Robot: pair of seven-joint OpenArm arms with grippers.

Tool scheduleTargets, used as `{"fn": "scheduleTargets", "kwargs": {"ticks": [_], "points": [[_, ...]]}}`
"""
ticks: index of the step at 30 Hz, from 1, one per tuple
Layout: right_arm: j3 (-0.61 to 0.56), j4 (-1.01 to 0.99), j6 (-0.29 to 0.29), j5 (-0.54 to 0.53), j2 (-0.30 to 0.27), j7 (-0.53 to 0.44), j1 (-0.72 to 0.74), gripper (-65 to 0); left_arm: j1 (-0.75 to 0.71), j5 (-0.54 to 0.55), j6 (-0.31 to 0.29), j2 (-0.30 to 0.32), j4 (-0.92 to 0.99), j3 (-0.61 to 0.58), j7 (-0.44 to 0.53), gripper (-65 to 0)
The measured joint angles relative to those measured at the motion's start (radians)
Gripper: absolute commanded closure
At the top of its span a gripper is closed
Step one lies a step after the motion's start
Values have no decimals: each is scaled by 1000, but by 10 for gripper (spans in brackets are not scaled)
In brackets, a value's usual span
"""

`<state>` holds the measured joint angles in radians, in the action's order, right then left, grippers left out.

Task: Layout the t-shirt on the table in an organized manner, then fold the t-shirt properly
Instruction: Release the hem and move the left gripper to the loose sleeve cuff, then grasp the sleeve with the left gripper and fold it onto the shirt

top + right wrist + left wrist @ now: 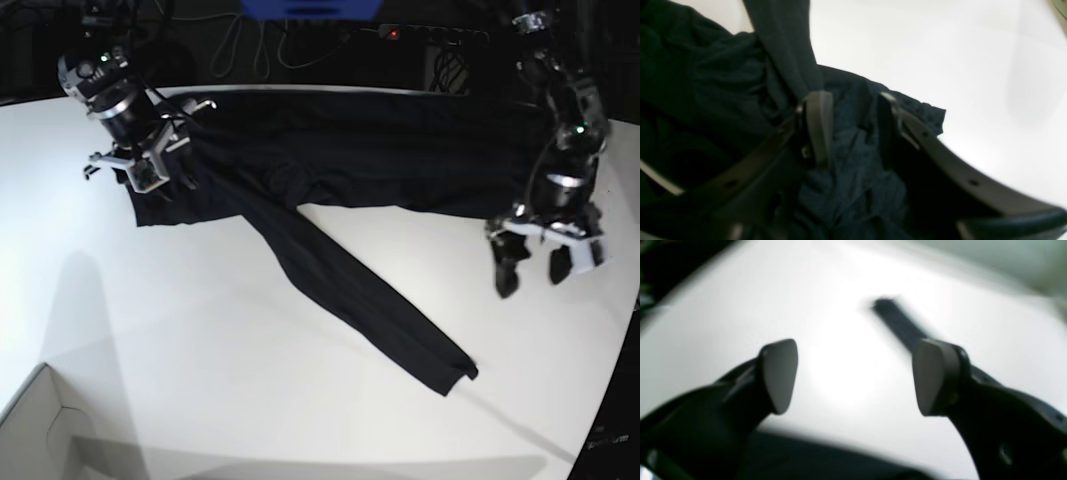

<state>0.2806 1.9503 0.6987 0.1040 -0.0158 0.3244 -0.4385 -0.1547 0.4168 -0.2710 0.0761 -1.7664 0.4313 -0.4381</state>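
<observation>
- While it carries everything else, the white table [200, 350] shows mostly bare surface toward the near side.
- The black t-shirt [350, 150] lies spread along the table's far edge, one long sleeve [370, 300] running diagonally toward the near right.
- The right gripper [853, 130] sits over the bunched hem at the shirt's left end; its jaws stand partly apart with crumpled fabric between them, though whether they pinch it cannot be told.
- The left gripper [855, 376] hangs above bare table just beside the shirt's right end, jaws spread wide and empty.
</observation>
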Motion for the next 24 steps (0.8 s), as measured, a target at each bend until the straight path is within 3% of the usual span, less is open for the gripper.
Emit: {"fn": "scheduleTargets", "kwargs": {"ticks": [4, 7, 10, 13, 18, 21, 23, 24], "points": [[39, 0, 0, 2, -1, 5, -17, -233, 137, -87, 2, -66, 193, -133, -97, -519], [67, 0, 1, -4, 1, 0, -16, -233, 251, -167, 4, -160, 374, -116, -81, -519], [109, 0, 1, -3, -3, 1, -17, -233, 347, -249, 13, -207, 545, -98, -91, -520], [116, 0, 0, -3, -2, -3, -31, -233, 418, -275, 10, -219, 673, -98, -72, -520], [116, 0, 0, 0, 1, 3, -36, -233, 498, -271, 7, -218, 850, -100, 61, -520], [116, 0, 0, 0, 1, 1, -37, -233, 518, -267, 4, -210, 892, -102, 78, -514], [116, 0, 1, 0, 1, 0, -36, -233, 518, -262, -2, -207, 907, -101, 97, -468], [116, 0, 1, 0, 2, 0, -36, -233, 518, -264, -3, -200, 909, -102, 100, -413]]}}
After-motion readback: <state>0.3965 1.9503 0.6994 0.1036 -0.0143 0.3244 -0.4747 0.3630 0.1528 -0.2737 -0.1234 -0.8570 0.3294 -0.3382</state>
